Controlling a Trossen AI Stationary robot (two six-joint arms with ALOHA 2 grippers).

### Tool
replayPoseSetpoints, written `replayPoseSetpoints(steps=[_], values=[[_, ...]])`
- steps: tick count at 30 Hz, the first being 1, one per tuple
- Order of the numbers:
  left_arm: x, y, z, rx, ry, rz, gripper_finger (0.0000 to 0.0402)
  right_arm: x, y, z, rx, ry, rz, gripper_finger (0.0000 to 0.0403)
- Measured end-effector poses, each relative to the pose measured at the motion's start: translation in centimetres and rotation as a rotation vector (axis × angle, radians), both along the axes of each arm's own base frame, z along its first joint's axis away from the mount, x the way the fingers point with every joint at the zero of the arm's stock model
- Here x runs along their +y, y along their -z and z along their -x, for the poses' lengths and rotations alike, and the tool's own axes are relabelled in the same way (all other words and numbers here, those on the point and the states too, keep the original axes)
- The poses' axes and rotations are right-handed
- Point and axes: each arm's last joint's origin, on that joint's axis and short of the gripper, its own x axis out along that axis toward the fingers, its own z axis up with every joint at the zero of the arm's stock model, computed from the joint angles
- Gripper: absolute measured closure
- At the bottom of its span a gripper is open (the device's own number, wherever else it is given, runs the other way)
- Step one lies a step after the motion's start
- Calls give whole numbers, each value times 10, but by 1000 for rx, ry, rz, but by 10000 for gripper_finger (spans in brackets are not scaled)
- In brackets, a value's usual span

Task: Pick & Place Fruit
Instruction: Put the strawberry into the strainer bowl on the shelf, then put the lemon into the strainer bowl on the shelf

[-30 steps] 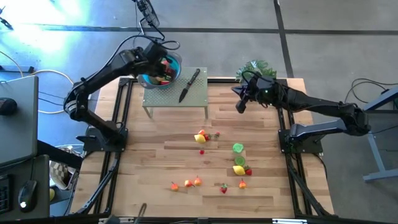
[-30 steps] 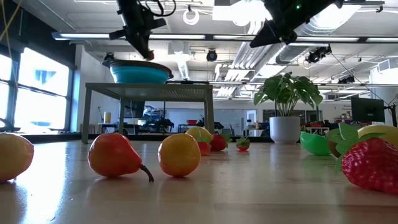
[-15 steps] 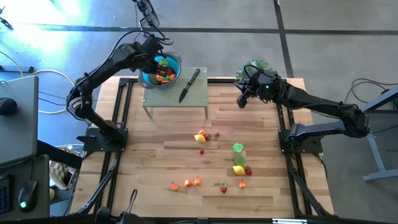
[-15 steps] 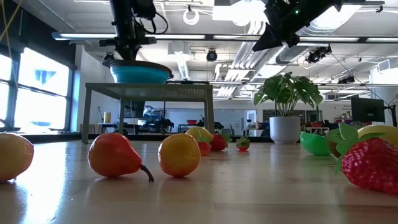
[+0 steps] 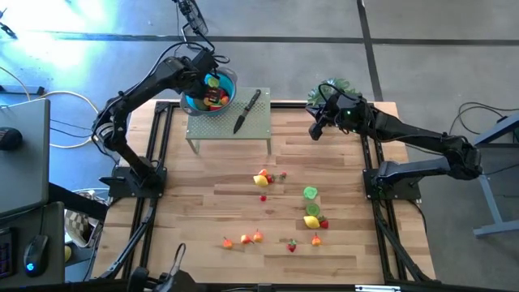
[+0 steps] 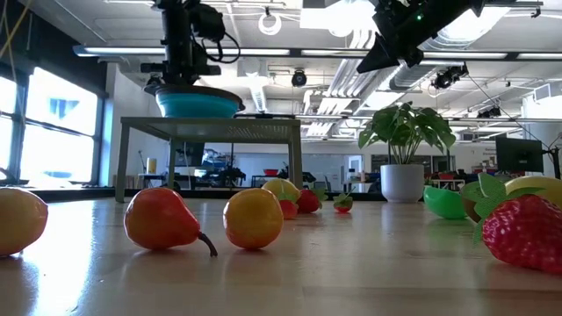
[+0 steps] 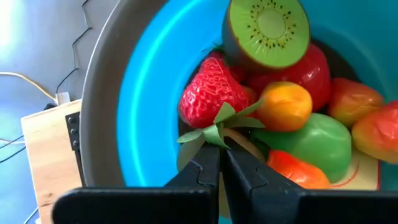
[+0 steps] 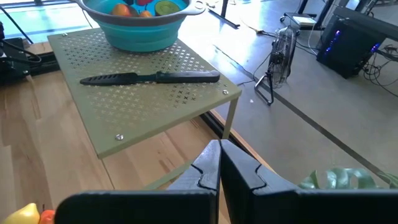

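Observation:
A blue bowl (image 5: 232, 83) with several toy fruit stands on the far left corner of a green perforated stand (image 5: 259, 130). My left gripper (image 7: 221, 149) is shut and points steeply down over the bowl's left side (image 5: 202, 79). A red strawberry (image 7: 208, 96) lies in the bowl right before its fingertips, beside a kiwi half (image 7: 267, 28). More fruit (image 5: 263, 177) lies scattered on the wooden table. My right gripper (image 5: 315, 134) hangs shut and holding nothing above the table's far right (image 8: 219, 144). My left gripper's shut fingertips stand right at the strawberry's green leaves (image 7: 214, 132), coming from above at a slant over the bowl's left rim. Whether they pinch a leaf or only stand beside it, I cannot tell. The strawberry rests among the other fruit in the bowl.
A black-handled knife (image 5: 247, 111) lies on the stand to the right of the bowl. A potted plant (image 5: 332, 85) stands at the far right corner, close to my right gripper. Fruit (image 5: 312, 219) lies loose in the table's middle and near part; a strawberry (image 6: 527, 233) sits close to the low camera.
My left gripper has gone from over the bowl's middle toward its left rim and sunk lower, tipping to point more steeply down. The fruit in the bowl, partly covered by the arm before, now shows more from above. Both grippers have stayed shut.

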Motion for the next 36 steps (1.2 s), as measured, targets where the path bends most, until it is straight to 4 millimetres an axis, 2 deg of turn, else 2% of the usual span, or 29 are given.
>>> replayPoseSetpoints(steps=[4,13,16,24,32,36], values=[[0,0,-1,-11,-11,-7,383,0,0,0,0,0,0,400],[1,-1,0,-6,-38,-19,313,0,0,0,0,0,0,400],[0,-10,1,-25,-36,-29,306,0,0,0,0,0,0,400],[-10,-55,-1,-105,28,-131,328,0,0,0,0,-1,0,400],[-38,-62,-32,-133,263,-179,391,0,0,0,0,-2,0,400],[-54,-65,-48,-152,369,-217,396,0,0,0,2,-4,-2,400]])
